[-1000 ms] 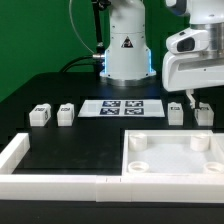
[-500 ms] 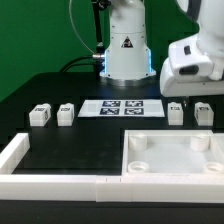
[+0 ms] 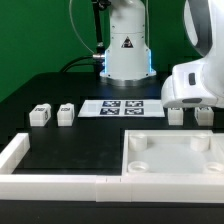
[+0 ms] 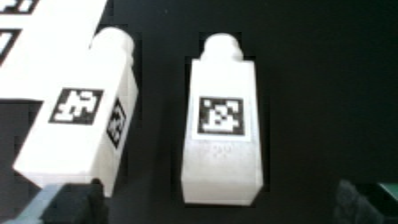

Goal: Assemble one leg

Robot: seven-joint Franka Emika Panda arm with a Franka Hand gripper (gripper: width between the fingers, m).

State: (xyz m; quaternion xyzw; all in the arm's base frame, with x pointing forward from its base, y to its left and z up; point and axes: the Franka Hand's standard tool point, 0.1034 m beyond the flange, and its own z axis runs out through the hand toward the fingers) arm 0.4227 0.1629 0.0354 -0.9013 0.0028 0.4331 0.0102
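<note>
Four white legs lie on the black table. Two are at the exterior view's left (image 3: 40, 116) (image 3: 65, 114) and two at its right (image 3: 176, 115) (image 3: 204, 115). My gripper (image 3: 190, 106) hangs low over the right pair, and its white body hides their upper parts. In the wrist view one tagged leg (image 4: 222, 120) lies centred between my open dark fingers (image 4: 63, 205), and my gripper (image 4: 222, 205) is not touching it. A second tagged leg (image 4: 80, 115) lies beside it. The large white panel (image 3: 170, 172) with corner sockets lies in front.
The marker board (image 3: 121, 108) lies flat between the two pairs of legs. A white L-shaped rail (image 3: 15, 160) runs along the table's front and the exterior view's left. The robot base (image 3: 125, 45) stands behind.
My gripper has come down toward the right pair of legs and now hides their tops. Nothing else has moved.
</note>
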